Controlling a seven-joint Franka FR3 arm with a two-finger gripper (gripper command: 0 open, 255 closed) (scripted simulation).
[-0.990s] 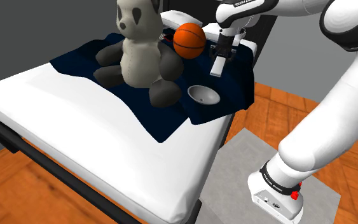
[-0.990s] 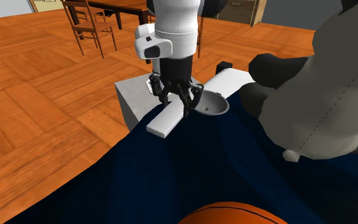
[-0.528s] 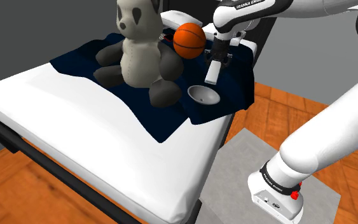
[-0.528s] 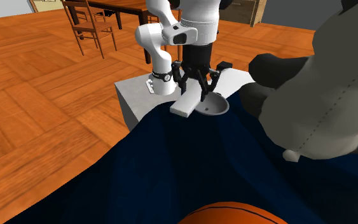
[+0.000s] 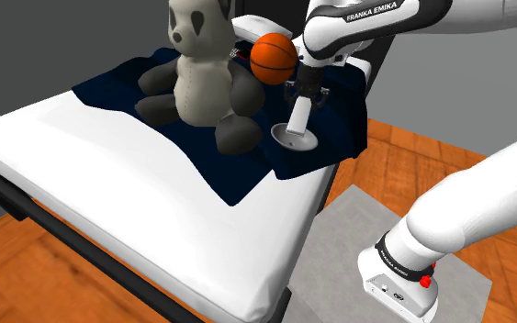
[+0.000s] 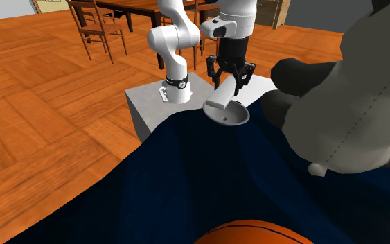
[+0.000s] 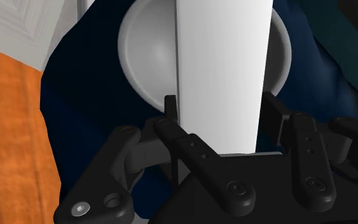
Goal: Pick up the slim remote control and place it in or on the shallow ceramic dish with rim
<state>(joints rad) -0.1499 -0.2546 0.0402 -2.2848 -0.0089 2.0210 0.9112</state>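
A slim white remote [image 5: 298, 119] [image 6: 221, 98] [image 7: 219, 70] hangs tilted in my gripper [image 5: 304, 94] [image 6: 229, 77] [image 7: 219, 124], which is shut on its upper end. Directly under it sits a shallow grey dish with a rim [image 5: 290, 140] [image 6: 231, 117] [image 7: 144, 58] on the navy blanket [image 5: 339, 119]. The remote's lower end reaches down into the dish's outline; I cannot tell whether it touches. In the wrist view the black fingers [image 7: 171, 121] clasp the remote's two sides, and the remote hides the dish's middle.
A grey and white teddy bear [image 5: 201, 73] [image 6: 352, 104] and an orange basketball [image 5: 275, 58] [image 6: 249, 232] lie on the blanket beside the dish. The white bed [image 5: 137, 202] extends toward the shoulder view's left. My stand [image 6: 152, 104] is close to the bed edge. Wooden chairs [image 6: 96, 28] stand far off.
My gripper has carried the remote from beside the dish to directly above it. The fingers stayed shut on the remote.
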